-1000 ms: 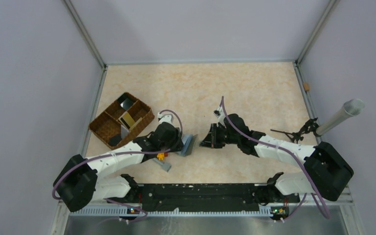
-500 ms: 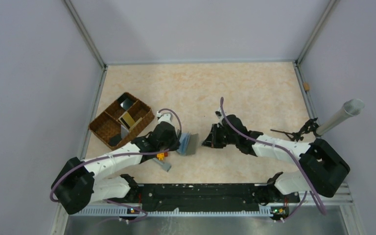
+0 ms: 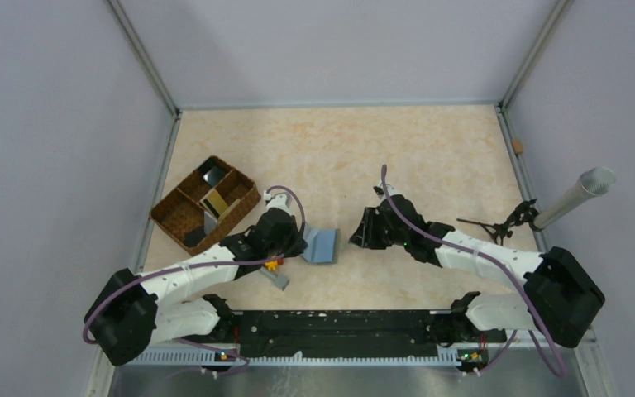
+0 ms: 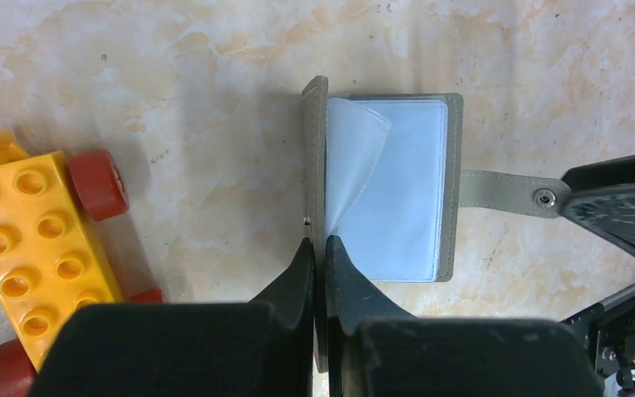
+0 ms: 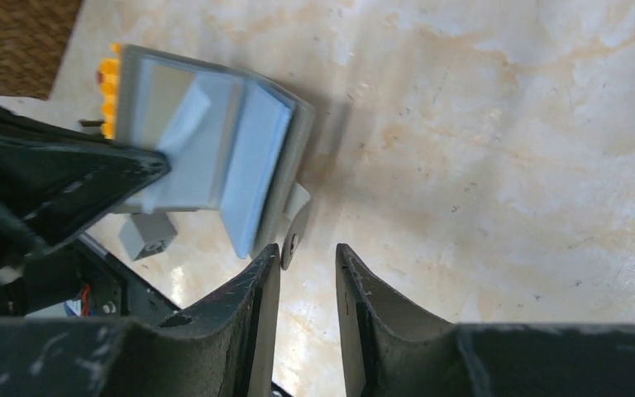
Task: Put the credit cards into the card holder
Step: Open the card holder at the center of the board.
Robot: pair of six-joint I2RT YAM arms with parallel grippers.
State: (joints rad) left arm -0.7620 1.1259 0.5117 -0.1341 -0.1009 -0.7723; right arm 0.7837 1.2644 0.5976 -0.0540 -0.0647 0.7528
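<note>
Currently the card holder (image 4: 393, 190) is laid open on the table (image 3: 397, 157), between the two grippers and near the left arm's wrist. One grey cover is stood upright and pinched edge-on by the left gripper (image 4: 318, 256), whose jaws are closed onto it. The other cover is flat on the table with the pale blue pockets facing up. The right gripper (image 5: 307, 269) is seen with its jaws parted and nothing clamped. The strap tab (image 4: 504, 188) is just at its fingertips.

Step in hand, as judged: the holder is being opened and steadied. No card is seen in a pocket. The credit cards (image 3: 215, 203) are in the woven tray (image 3: 165, 217), well apart to the left, some stood on edge in its compartments.

Next move, as judged: the right gripper is to be moved in to the holder and closed there; later, one card is to be lifted from the tray, brought edge-on to a pocket mouth and slid in while the cover is kept pinned. Fine alignment is called for, since the pocket mouths are narrow.

Materials:
- Covers: matte grey, fabric-like, fairly stiff.
- Pockets: thin, floppy sleeves, one curled upward.
- Strap: carries a small metal snap stud.
- Cards: thin, rigid, flat rectangles.
- Table: smooth, marbled beige.
- Toy brick (image 4: 33, 248): yellow, studded, red-wheeled hard plastic, just beside the holder.
</note>
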